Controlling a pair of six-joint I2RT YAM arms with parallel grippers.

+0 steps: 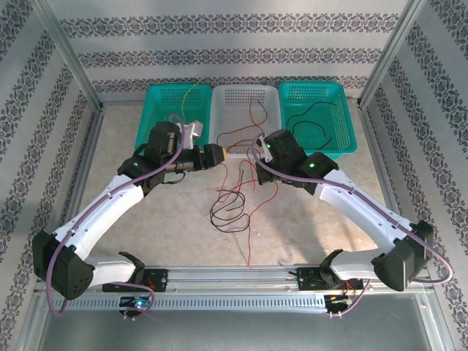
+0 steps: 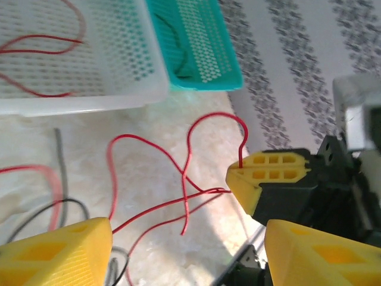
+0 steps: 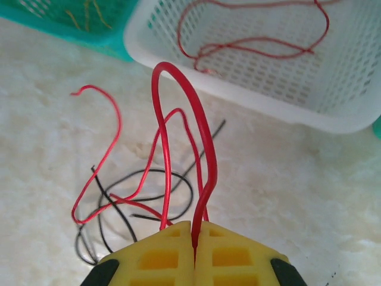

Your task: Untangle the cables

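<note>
A tangle of red and black cables lies on the table between the arms. My right gripper is shut on a red cable that arches up in a tall loop in front of it. In the left wrist view the right gripper shows with that red cable trailing from its tips. My left gripper stands open just before it, nothing between its fingers. From above, the left gripper and the right gripper face each other closely. Black cable loops lie on the table below.
Three baskets stand at the back: a teal basket holding a yellow cable, a white basket holding a red cable, and a teal basket holding a black cable. Patterned walls and metal posts enclose the table.
</note>
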